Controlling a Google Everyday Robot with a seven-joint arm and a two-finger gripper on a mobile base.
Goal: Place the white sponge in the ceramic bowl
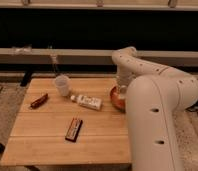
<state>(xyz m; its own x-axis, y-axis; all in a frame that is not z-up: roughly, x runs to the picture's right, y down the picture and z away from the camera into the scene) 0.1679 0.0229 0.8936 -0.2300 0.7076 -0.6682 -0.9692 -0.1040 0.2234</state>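
Arm is reaching down over the bowl [116, 98] at the bench's [47, 135] right edge; hand [123, 90] is sitting directly above it. Sponge isn't showing, so it's probably under the hand. Cannot tell the grip.

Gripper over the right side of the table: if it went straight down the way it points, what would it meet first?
Most likely the ceramic bowl; the gripper hangs right above it, though depth is uncertain.

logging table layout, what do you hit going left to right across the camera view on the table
red-brown packet → translucent cup → dark snack bar → white bottle → ceramic bowl, where the gripper is down at the bowl, mostly hidden by the arm.
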